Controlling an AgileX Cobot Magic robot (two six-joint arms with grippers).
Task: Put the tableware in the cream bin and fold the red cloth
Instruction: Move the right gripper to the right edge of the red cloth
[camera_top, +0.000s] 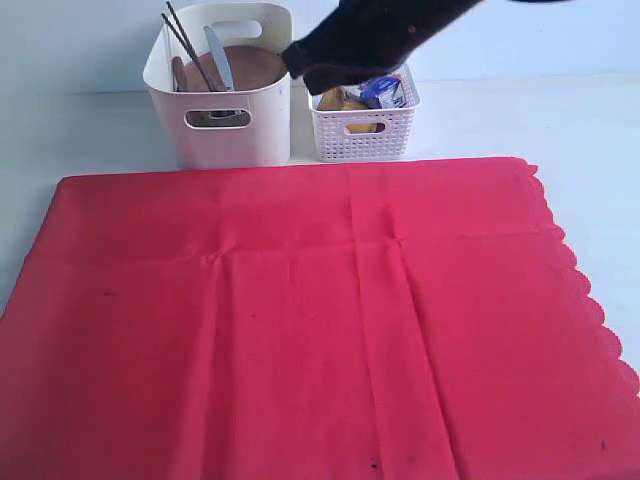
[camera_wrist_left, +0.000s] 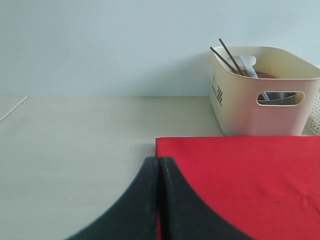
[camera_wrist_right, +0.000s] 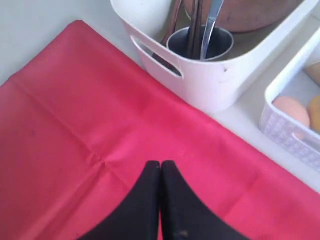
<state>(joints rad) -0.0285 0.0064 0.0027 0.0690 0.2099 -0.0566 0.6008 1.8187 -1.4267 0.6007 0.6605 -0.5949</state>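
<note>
On the pale worktop (camera_top: 560, 120), the large bright red fabric cloth (camera_top: 300, 320) is lying flat before the tall cream plastic bin (camera_top: 250, 135) holding tableware (camera_top: 250, 68); the left claw (camera_wrist_left: 159, 166) and right claw (camera_wrist_right: 160, 169) are pressing together, empty.

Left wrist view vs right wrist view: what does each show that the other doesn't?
Left wrist only: the closed left gripper, bare table beside a corner of the red cloth, the wall. Right wrist only: the closed right gripper, a pink round item inside the white lattice basket. Both: the cream bin holding the chopsticks and knife, the cloth spread in front.
</note>
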